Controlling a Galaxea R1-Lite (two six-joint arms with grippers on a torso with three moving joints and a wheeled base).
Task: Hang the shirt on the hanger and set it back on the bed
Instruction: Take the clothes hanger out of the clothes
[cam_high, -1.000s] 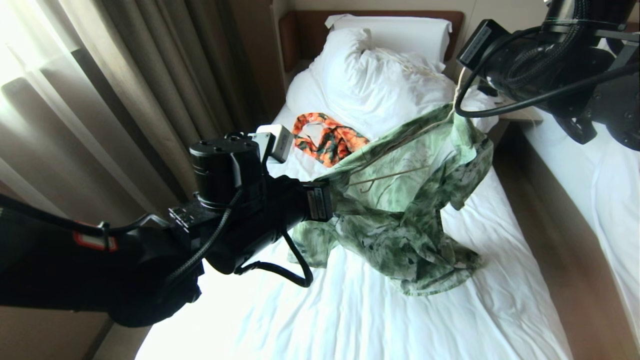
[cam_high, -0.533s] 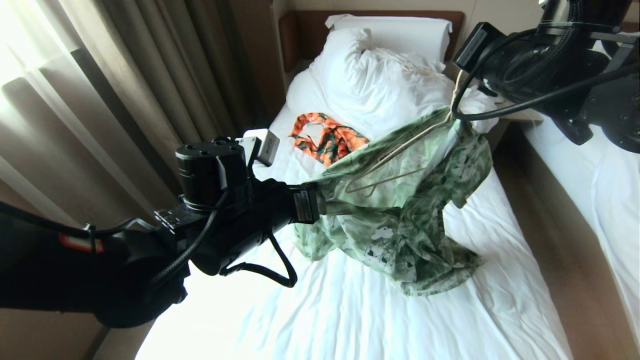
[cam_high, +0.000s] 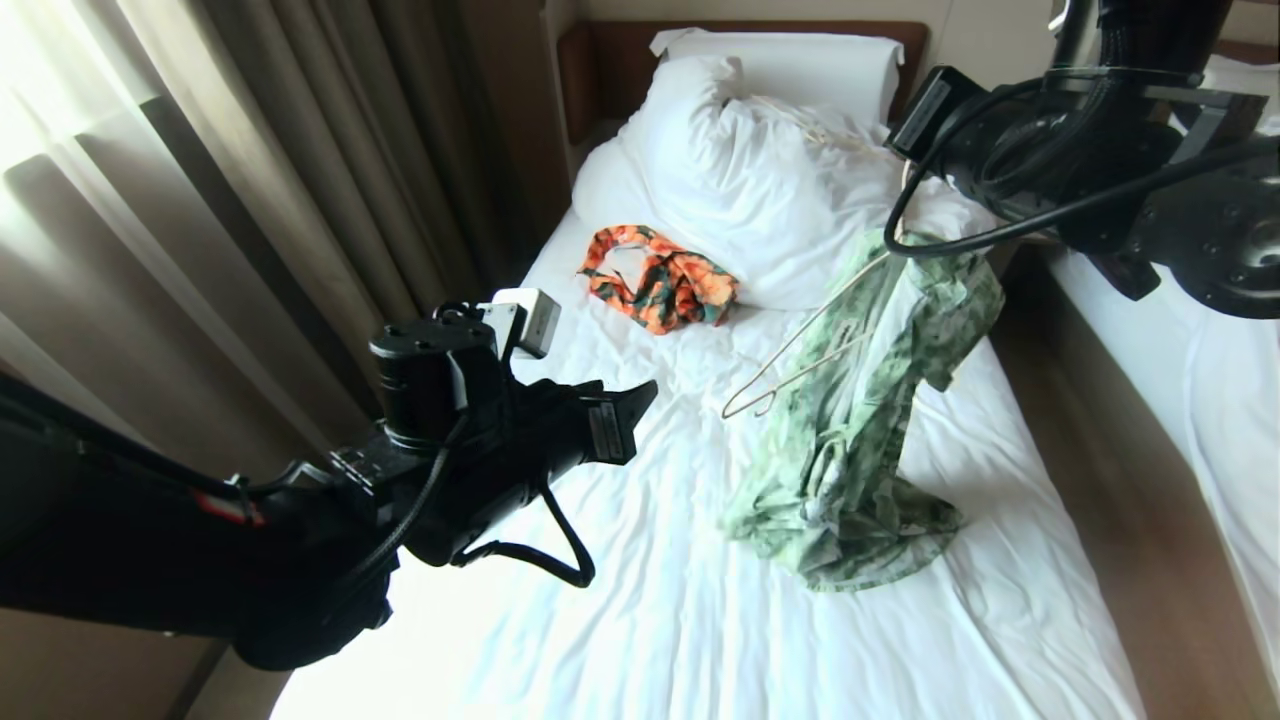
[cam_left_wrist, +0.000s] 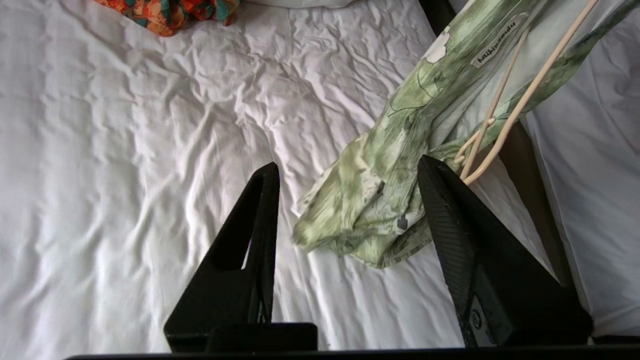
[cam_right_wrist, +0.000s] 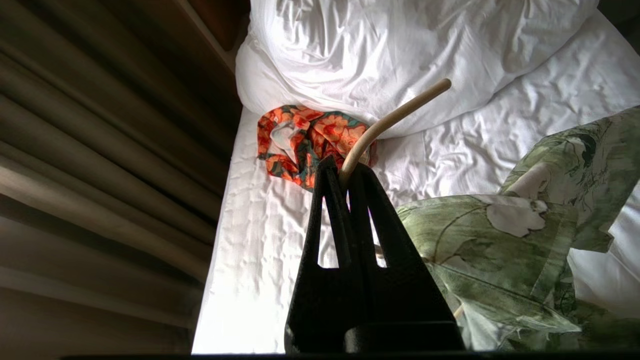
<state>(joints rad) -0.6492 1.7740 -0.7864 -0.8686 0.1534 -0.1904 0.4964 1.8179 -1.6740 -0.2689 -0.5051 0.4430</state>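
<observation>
The shirt (cam_high: 860, 440) hangs in a bunched strip from the hanger (cam_high: 800, 350), its lower end piled on the white sheet of the bed (cam_high: 650, 620). Nearest the camera, the left claw (cam_left_wrist: 347, 172) hovers over the sheet with its fingers apart and nothing between them, the shirt's hem just beyond its tips. Farther off, the right claw (cam_right_wrist: 342, 172) is clamped on the hanger's hook above the bed's right edge. Beyond lie an orange patterned garment (cam_high: 660, 278) and the duvet (cam_high: 750, 160).
</observation>
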